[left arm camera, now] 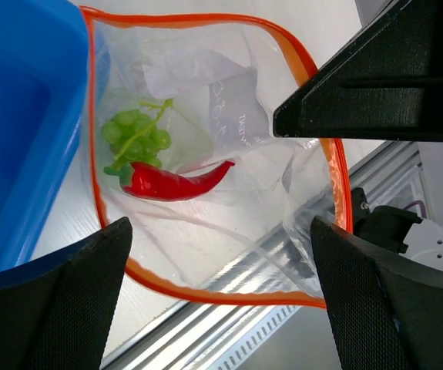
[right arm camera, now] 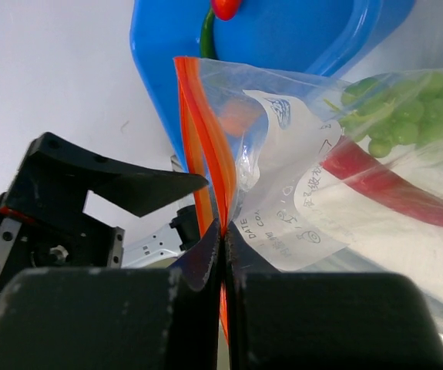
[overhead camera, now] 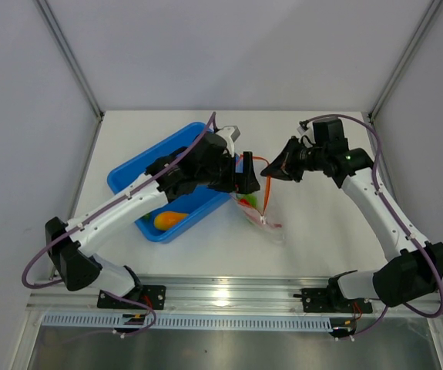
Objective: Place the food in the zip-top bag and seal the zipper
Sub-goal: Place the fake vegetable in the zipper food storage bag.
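Note:
The clear zip-top bag (overhead camera: 263, 218) hangs by its mouth next to the tray. My right gripper (right arm camera: 223, 233) is shut on its orange zipper (right arm camera: 206, 146), seen from above as the zipper (overhead camera: 266, 182) held by the right gripper (overhead camera: 277, 168). My left gripper (left arm camera: 219, 227) stands open over the wide-open mouth, holding nothing; from above the left gripper (overhead camera: 247, 174) is just left of the zipper. Inside the bag lie a red chili (left arm camera: 176, 182) and a bunch of green grapes. A yellow-orange piece (overhead camera: 168, 219) lies in the tray.
The blue tray (overhead camera: 129, 174) sits left of the bag, under my left arm. A red piece and a green chili show in the tray. The metal rail (overhead camera: 229, 293) runs along the table's near edge.

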Tool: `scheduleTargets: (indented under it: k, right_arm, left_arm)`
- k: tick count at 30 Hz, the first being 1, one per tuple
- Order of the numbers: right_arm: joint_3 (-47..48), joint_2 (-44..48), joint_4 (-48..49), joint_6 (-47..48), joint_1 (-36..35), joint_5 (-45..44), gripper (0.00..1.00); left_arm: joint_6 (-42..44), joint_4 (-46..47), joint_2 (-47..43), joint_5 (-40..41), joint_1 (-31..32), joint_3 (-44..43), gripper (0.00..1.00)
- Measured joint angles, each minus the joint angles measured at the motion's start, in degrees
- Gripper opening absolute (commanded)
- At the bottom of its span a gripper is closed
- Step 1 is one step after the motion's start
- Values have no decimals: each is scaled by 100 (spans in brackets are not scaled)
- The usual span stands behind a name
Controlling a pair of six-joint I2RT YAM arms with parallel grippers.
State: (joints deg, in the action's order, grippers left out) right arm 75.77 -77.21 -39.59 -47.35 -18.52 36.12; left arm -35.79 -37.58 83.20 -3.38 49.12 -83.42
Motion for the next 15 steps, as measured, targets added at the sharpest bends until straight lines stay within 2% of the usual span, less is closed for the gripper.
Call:
scheduleTargets:
  k: [7,15]
  right_arm:
    - [0,186,-313,299,0,-278,0]
    - [0,256,-748,693,42,-579,0]
  left_arm:
    - [114,-203,-280,280,-160,-42,99]
    - [74,-660,-610,372,-1209,-7,99]
